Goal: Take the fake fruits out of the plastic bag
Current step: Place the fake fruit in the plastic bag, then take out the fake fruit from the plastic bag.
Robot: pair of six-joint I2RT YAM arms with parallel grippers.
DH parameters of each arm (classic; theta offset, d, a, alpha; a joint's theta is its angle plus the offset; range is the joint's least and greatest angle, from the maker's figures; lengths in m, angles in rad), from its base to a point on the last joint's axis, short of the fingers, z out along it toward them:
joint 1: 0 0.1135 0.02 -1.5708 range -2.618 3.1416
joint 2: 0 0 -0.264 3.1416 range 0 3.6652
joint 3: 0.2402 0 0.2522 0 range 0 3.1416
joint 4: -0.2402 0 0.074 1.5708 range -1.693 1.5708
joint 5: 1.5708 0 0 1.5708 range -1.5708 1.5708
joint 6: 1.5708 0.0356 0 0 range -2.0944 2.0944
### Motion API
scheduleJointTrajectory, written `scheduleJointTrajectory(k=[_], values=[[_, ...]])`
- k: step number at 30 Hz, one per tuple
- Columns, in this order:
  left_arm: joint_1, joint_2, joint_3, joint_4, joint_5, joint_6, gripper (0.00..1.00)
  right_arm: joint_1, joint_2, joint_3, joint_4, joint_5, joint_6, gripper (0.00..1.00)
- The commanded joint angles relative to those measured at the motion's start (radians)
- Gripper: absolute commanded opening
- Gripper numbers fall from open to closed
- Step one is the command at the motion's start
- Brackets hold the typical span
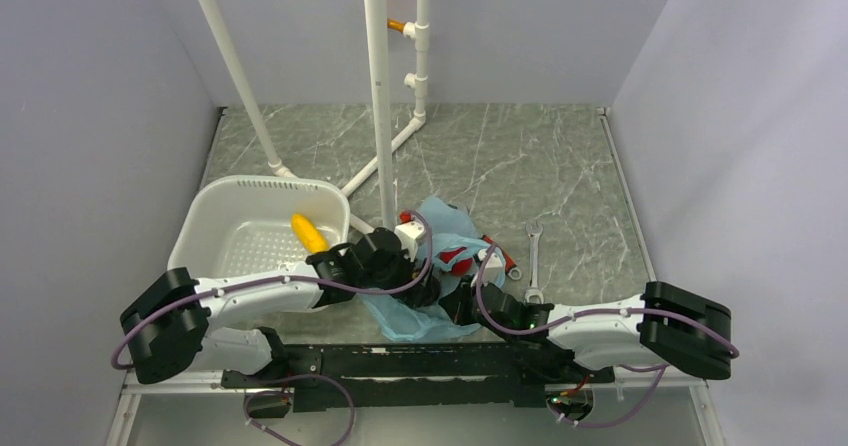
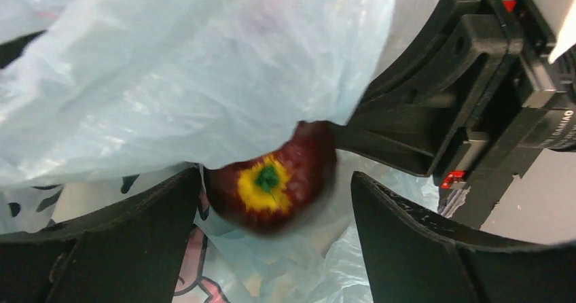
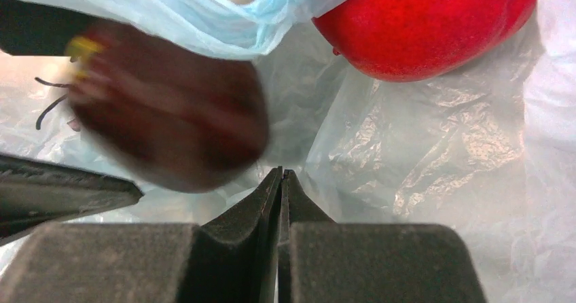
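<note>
The light-blue plastic bag [image 1: 425, 318] lies crumpled between my two arms; it also shows in the left wrist view [image 2: 170, 72]. The dark maroon round fruit [image 2: 272, 184] sits at the bag's mouth, between the fingers of my open left gripper [image 2: 275, 177], close to the left finger. It is blurred in the right wrist view [image 3: 170, 133]. The bright red fruit [image 3: 424, 24] lies on the bag's film. My right gripper [image 3: 280, 175] is shut, its tips pinching the bag's film. The yellow elongated fruit [image 1: 307, 232] lies in the white basket [image 1: 225, 226].
A silver wrench [image 1: 533, 264] and a red-handled wrench [image 1: 505, 261] lie right of the bag. A white pipe frame [image 1: 378, 96] stands behind the bag, its foot bars running across the table. Grey walls enclose the table on the left, right and back.
</note>
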Motion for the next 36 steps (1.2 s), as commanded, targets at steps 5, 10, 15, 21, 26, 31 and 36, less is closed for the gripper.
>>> scheduleJointTrajectory(k=[5, 10, 15, 21, 26, 31, 36], values=[[-0.035, -0.113, 0.105, -0.173, -0.086, 0.042, 0.99, 0.004, 0.004, 0.004, 0.051, 0.019, 0.002, 0.06], [-0.036, -0.202, 0.170, -0.267, -0.064, 0.051, 0.99, 0.004, 0.009, 0.003, 0.056, 0.014, 0.001, 0.06], [-0.036, -0.243, 0.198, -0.259, 0.029, 0.025, 0.85, 0.003, 0.019, 0.008, 0.059, 0.011, -0.001, 0.06], [-0.035, -0.213, 0.178, -0.174, 0.100, -0.007, 0.64, 0.003, 0.022, 0.010, 0.060, 0.007, -0.004, 0.06], [-0.071, -0.065, 0.208, -0.124, 0.109, 0.000, 0.58, 0.004, 0.029, 0.013, 0.059, 0.005, -0.003, 0.06], [-0.163, 0.017, 0.253, -0.228, -0.179, 0.027, 0.61, 0.002, 0.021, 0.006, 0.061, 0.007, -0.001, 0.06], [-0.232, 0.053, 0.253, -0.278, -0.429, 0.034, 0.73, 0.004, 0.040, 0.019, 0.059, 0.002, -0.007, 0.06]])
